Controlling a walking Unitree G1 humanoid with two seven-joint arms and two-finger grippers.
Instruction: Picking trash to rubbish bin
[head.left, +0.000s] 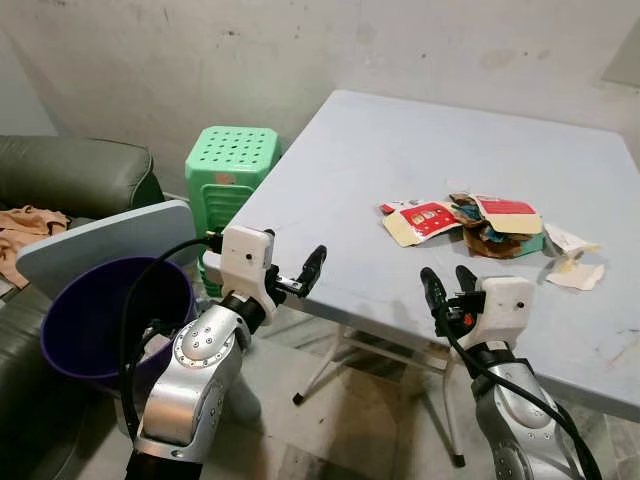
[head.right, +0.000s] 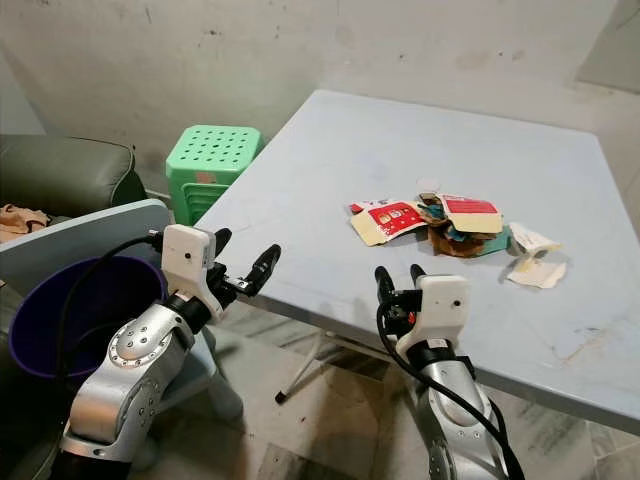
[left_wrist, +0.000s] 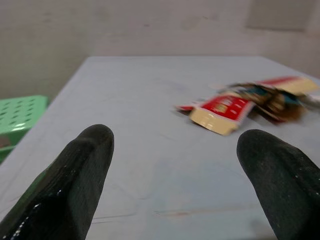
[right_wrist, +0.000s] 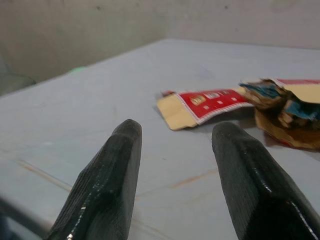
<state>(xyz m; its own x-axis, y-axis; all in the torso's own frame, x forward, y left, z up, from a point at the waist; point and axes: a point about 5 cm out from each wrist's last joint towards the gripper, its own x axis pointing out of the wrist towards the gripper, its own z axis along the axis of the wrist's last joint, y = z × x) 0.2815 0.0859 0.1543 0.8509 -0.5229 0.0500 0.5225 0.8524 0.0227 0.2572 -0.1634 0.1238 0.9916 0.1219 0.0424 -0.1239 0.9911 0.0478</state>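
Left eye view: trash (head.left: 470, 222) lies mid-worktop (head.left: 400, 160); both pincers, left (head.left: 290, 272) and right (head.left: 448, 284), hover wide and empty at its near edge, bin (head.left: 105, 315) at left.

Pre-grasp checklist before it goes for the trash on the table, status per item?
1. Right gripper open and empty: ok, fingers spread at the near table edge.
2. Left gripper open and empty: ok, fingers apart, nothing between them.
3. Target in view: ok, red and cream wrapper lies flat, nearest piece of the trash pile.
4. Path to wrapper: ok, bare grey table between the right gripper and it.
5. Purple bin ready: ok, open-topped, on the robot's left beside the table.
6. Loose white scraps: cannot tell how many pieces.
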